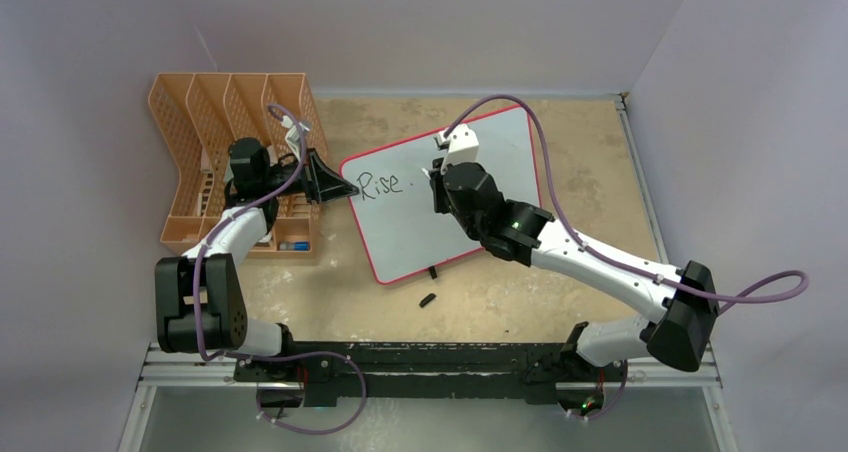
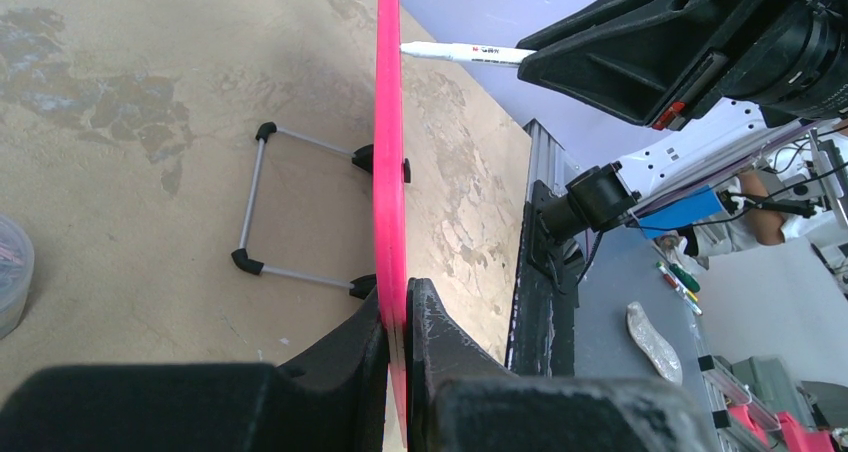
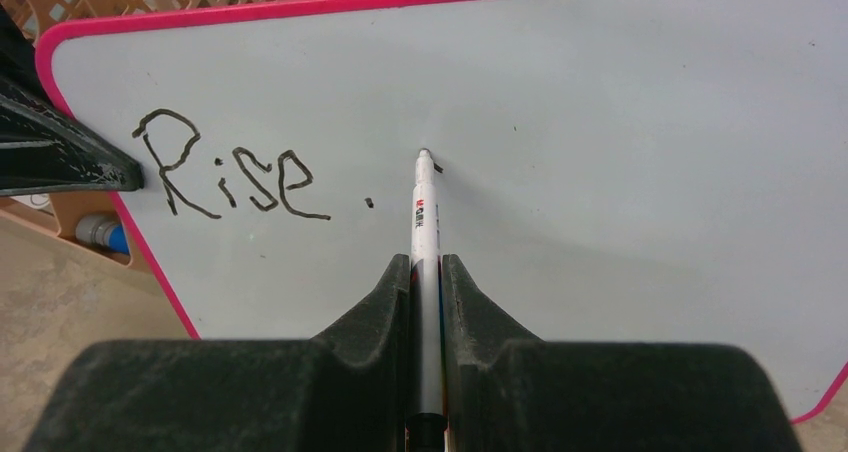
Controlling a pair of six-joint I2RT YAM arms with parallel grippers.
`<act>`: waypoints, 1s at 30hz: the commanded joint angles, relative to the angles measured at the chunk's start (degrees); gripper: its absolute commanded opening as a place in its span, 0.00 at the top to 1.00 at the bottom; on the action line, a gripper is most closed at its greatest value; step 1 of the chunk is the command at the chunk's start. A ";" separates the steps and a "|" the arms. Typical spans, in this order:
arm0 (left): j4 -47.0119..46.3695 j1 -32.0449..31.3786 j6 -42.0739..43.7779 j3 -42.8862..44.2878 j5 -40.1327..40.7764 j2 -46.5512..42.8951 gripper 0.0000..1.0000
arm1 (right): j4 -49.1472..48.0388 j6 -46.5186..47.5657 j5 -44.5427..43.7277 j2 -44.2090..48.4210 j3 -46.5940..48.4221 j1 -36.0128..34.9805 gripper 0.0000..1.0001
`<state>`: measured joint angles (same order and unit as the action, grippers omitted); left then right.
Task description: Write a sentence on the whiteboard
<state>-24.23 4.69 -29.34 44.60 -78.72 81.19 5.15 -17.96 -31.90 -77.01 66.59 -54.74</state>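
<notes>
Right now my right gripper [image 3: 426, 272] has its 2 fingers clamped together on a white marker [image 3: 424, 207], which runs straight out ahead between them. Its black tip touches the whiteboard [image 3: 640, 172] beside a small dark mark, a little to the right of the sentence [image 3: 240, 177]. That sentence reads "Rise ." in 1 line of thin black letters, with the dot closest to the marker.

My left gripper [image 2: 397, 307] has its 2 fingers pinched on the red-pink rim at the board's left edge, just beside the "R". The left wrist view shows the board edge-on between those fingers, with the marker meeting its face farther along.

Behind the board a thin wire stand [image 2: 255, 197] with black corners rests on the stained tan table [image 1: 560, 142]. An orange mesh file rack [image 1: 215, 132] sits just beyond the board's left edge, and my left arm reaches across it. From above, my right arm crosses the board's right half and hides part of it. A small black piece [image 1: 427, 300] lies on the table near the board's front edge.
</notes>
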 commanded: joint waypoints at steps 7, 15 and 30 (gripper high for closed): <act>0.86 -1.17 1.66 1.32 0.02 -0.78 1.00 | -2.36 1.51 0.11 -0.70 3.11 0.01 1.00; 0.85 -1.17 1.66 1.31 0.20 -0.77 1.00 | -0.97 1.74 2.17 -0.24 2.51 0.03 1.00; 0.87 -1.17 1.66 1.35 0.23 -0.70 1.00 | 3.14 0.78 1.95 -0.02 1.79 0.01 1.00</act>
<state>-24.12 4.69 -29.34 44.60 -78.56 81.19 6.50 -16.88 -29.10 -77.52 67.37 -54.74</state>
